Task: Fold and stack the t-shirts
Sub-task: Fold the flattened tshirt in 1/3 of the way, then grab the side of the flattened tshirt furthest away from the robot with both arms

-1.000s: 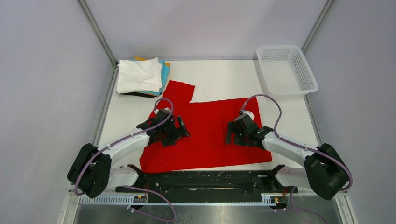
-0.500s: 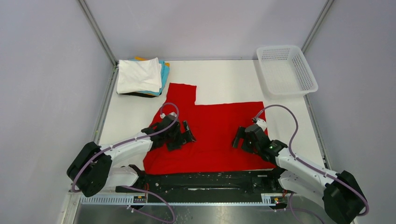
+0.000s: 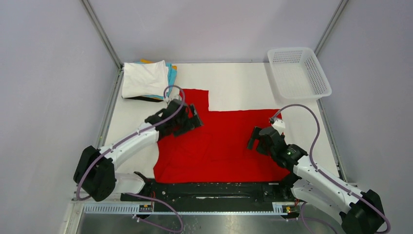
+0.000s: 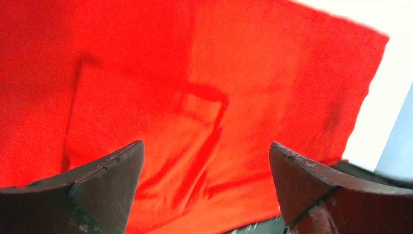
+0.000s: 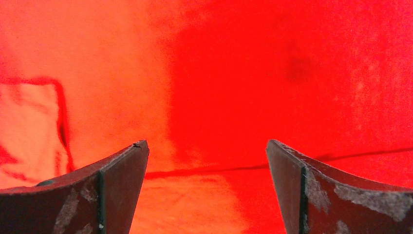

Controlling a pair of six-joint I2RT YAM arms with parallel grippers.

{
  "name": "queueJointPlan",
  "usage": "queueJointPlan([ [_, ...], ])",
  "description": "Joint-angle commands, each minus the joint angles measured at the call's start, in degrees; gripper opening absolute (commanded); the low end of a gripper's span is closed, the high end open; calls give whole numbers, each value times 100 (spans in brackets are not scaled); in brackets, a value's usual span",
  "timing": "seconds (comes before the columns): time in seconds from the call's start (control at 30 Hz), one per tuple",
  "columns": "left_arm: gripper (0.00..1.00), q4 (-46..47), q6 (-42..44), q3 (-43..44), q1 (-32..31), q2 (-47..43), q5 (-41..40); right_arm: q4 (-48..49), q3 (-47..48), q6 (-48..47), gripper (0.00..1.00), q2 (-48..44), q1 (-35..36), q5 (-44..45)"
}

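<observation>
1. Your left gripper (image 3: 194,121) is over the far-left part of the plain bright red cloth t-shirt (image 3: 224,141), close to its sleeve. Its jaws are spread wide and hold nothing.
2. Your right gripper (image 3: 253,139) is over the shirt's right side, near its edge. Its jaws are also wide apart and empty.
3. The red shirt lies spread flat on the white table (image 3: 238,80), just beyond the arm bases. One sleeve reaches toward the far-left corner.
4. In that corner you have the stack of folded cloth t-shirts (image 3: 145,78): white on top, with cyan, orange and dark edges showing beneath. It sits just beside the red sleeve.
5. The white plastic mesh basket (image 3: 298,73) stands at the far-right corner, apart from the red shirt.
</observation>
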Motion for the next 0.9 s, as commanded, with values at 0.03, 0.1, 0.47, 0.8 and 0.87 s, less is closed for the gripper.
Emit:
queueJointPlan([
  [0.03,99,-383,874,1596,883,1040,-423,226,716,-496,99,159,-27,912],
  [0.1,99,-532,1156,2271,1110,1518,-551,285,910,-722,99,390,-120,882],
  [0.47,99,-1899,2389,7047,2061,5578,-800,327,1803,-1282,99,2050,-1199,-685],
  [0.8,99,-2063,2669,8419,2406,7084,78,347,1820,-1361,100,2394,-1497,-974],
  [0.87,93,-2022,2636,8384,2412,7187,297,347,1820,-1360,99,2443,-1512,-978],
])
